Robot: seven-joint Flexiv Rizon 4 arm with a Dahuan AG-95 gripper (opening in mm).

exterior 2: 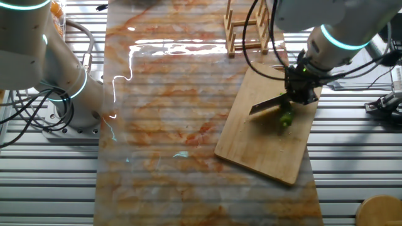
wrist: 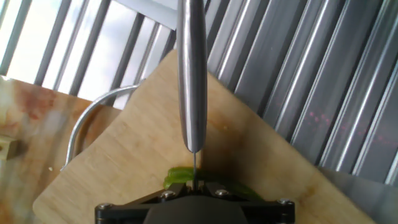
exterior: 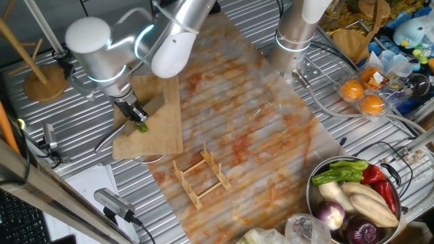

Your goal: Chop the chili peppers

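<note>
A small bright green chili pepper [exterior: 142, 127] lies on the wooden cutting board [exterior: 157, 132] at the left of the table. My gripper [exterior: 134, 112] is shut on a knife and hangs right over the pepper. In the other fixed view the knife blade [exterior 2: 266, 105] slants down to the chili pepper [exterior 2: 286, 118] on the cutting board [exterior 2: 264, 147], below my gripper [exterior 2: 300, 88]. In the hand view the blade [wrist: 191, 74] shows edge-on, running away from my gripper [wrist: 196, 186]. The chili pepper [wrist: 176, 177] shows partly beneath it on the cutting board [wrist: 124, 168].
A wooden rack [exterior: 201, 175] stands on the marbled mat just right of the board. At the front right, a metal bowl [exterior: 311, 196] holds mixed vegetables. Oranges in plastic [exterior: 361, 95] lie at the right, behind a second arm's base [exterior: 296, 37]. A wooden stand [exterior: 42, 83] is at the far left.
</note>
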